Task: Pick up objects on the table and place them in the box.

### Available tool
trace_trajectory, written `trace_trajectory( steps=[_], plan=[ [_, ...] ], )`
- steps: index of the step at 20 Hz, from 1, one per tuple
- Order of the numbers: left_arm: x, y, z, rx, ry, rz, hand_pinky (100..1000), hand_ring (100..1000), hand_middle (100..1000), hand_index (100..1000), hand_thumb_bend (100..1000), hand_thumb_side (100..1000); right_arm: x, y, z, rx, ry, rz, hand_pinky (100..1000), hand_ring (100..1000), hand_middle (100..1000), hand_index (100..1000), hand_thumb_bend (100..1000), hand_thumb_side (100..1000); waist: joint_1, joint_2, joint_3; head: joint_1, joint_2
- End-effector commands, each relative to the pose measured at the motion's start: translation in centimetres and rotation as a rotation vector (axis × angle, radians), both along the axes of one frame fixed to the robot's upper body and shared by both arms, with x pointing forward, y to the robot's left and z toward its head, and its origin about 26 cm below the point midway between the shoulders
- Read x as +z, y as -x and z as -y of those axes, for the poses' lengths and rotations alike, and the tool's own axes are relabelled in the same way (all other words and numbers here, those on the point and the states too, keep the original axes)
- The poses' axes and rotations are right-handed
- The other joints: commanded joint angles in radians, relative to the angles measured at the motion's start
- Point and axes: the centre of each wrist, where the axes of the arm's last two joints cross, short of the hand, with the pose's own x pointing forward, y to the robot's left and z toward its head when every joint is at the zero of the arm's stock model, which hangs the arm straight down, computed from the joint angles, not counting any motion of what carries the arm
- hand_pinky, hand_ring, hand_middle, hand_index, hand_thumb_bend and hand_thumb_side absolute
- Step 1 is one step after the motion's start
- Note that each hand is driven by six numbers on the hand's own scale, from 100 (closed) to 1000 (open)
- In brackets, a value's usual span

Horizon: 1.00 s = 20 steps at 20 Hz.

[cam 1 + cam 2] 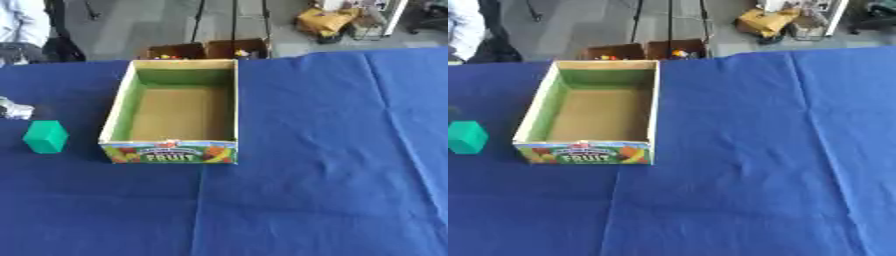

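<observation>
An open cardboard fruit box point(113, 119) with green inner walls and a brown floor stands on the blue tablecloth, left of centre; nothing shows inside it. To its left stands a small green block point(45, 136), a short way from the box's front left corner. Beyond the block, at the left edge, lies the silvery tip of my left gripper. My right hand shows in neither view.
The blue cloth point(332, 150) covers the whole table and has a few creases. Behind the table's far edge stand two brown boxes point(210, 50) holding small items, and a yellow bag point(324, 21) lies on the floor farther back.
</observation>
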Motion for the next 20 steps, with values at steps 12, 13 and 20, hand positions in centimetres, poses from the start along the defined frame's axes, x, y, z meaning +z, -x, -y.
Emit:
trace_trajectory(
  steps=[12,13,20],
  plan=[
    [1.5,-1.5,-0.4,0.155,-0.192,-0.188,1000,1000,1000,1000,628,647,1.3,0.6,0.2,-0.001,0.037,0.037,686,697,499,698,100,784,0.001,0.001,-0.006,0.006,-0.033],
    [1.5,-1.6,-0.3,0.163,-0.198,-0.199,1000,1000,1000,1000,613,642,1.3,0.6,0.2,0.000,0.037,0.038,686,697,498,698,100,784,0.001,0.003,-0.007,0.007,-0.035],
    [2.2,-2.3,0.0,0.243,-0.193,-0.275,960,1000,1000,1000,472,569,1.5,0.6,0.2,0.000,0.041,0.042,689,697,494,698,100,786,-0.001,0.019,-0.014,0.015,-0.047]
  ],
)
